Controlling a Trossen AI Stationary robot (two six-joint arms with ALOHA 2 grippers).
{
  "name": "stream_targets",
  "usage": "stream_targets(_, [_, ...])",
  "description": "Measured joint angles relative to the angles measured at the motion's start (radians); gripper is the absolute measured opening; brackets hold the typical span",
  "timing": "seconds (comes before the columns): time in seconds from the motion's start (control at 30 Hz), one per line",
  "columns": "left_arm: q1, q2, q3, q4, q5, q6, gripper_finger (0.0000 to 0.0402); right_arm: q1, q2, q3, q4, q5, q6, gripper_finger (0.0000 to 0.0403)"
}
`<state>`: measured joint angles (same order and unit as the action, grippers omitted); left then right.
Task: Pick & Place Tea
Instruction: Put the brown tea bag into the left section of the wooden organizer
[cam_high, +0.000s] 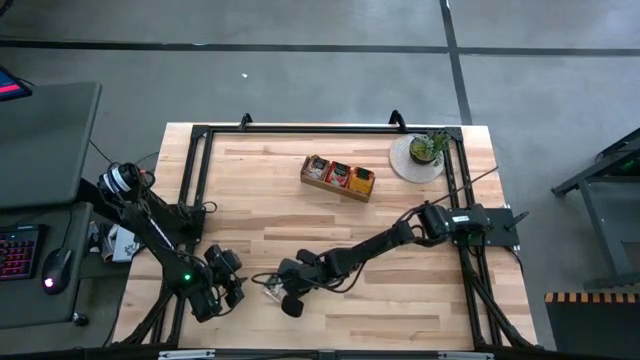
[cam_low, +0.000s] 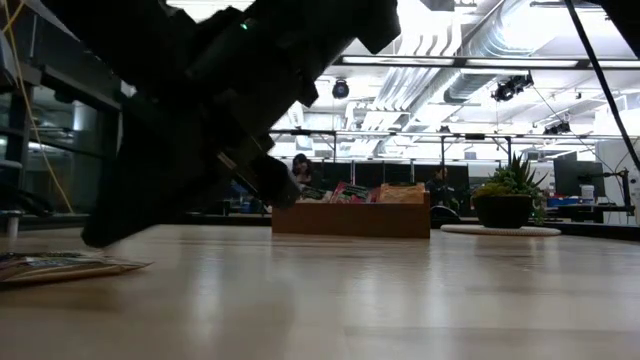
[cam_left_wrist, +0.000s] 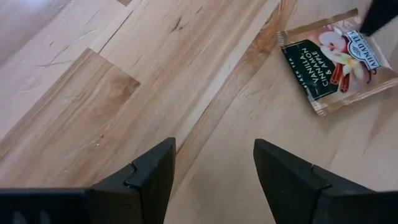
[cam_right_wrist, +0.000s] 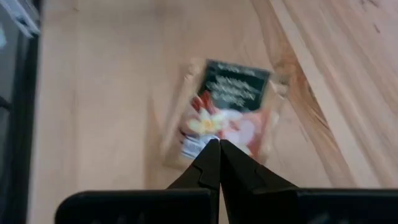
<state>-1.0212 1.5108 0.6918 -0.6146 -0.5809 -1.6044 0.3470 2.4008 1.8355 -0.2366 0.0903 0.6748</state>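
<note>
One tea sachet (cam_left_wrist: 339, 59), pale with dark print and flower pictures, lies flat on the wooden table near its front edge (cam_high: 272, 290). My right gripper (cam_right_wrist: 219, 146) is shut, its tips over the sachet's (cam_right_wrist: 227, 112) near edge; in the left wrist view one dark finger (cam_left_wrist: 380, 15) shows at a corner of it. My left gripper (cam_left_wrist: 214, 146) is open over bare wood a little to the sachet's left, nothing between its fingers. The wooden tray (cam_high: 338, 178) with more sachets stands at the back middle. My right gripper comes at the sachet slanting down from the table's right, its shut fingertips (cam_right_wrist: 214, 155) at the sachet's edge (cam_right_wrist: 199, 140). I cannot tell whether they touch it. The sachet lies flat on the table.
A small potted plant (cam_high: 428, 150) on a white round mat stands at the back right, beside the tray (cam_low: 350, 218). A black frame (cam_high: 195, 170) runs along the table's left, far and right edges. Bare wood lies between tray and sachet.
</note>
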Motion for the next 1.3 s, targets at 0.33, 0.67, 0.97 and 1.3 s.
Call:
stream_targets(0.33, [0.0, 0.0, 0.0, 0.036, -0.015, 0.0, 0.0216, 0.007, 0.029, 0.002, -0.016, -0.046, 0.009, 0.0])
stream_targets(0.67, [0.001, 0.0, 0.0, 0.102, -0.038, -0.006, 0.0216, 0.008, 0.054, 0.004, -0.013, -0.042, 0.061, 0.0])
stream_targets(0.97, [0.031, 0.026, 0.0, 0.119, 0.006, -0.087, 0.0216, 0.008, 0.056, 0.002, -0.008, -0.04, 0.062, 0.0])
stream_targets(1.3, [0.158, 0.01, -0.099, 0.434, 0.163, 0.151, 0.0216, 0.012, 0.057, 0.001, -0.005, -0.04, 0.059, 0.0])
